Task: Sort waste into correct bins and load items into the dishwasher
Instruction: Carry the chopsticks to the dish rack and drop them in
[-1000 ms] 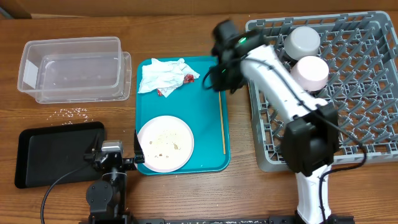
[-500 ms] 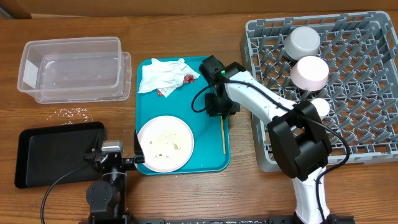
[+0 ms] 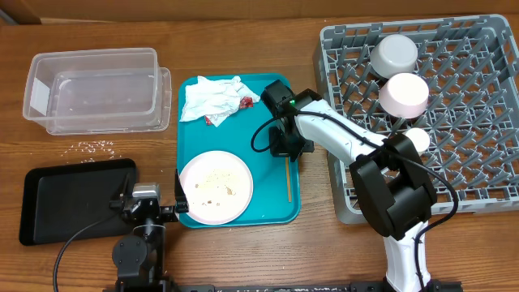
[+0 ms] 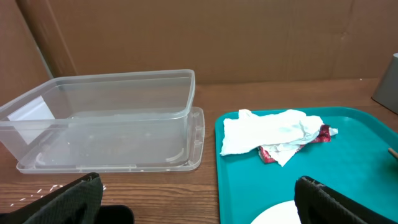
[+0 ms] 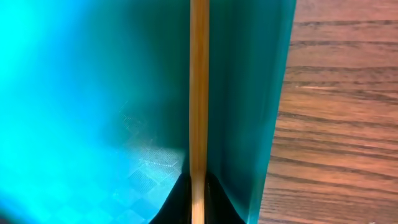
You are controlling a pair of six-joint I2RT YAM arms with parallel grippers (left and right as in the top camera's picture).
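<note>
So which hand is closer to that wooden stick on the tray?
Right. The right hand is directly over the wooden stick, with a finger on each side. The left hand sits off the opposite edge of the tray.
</note>
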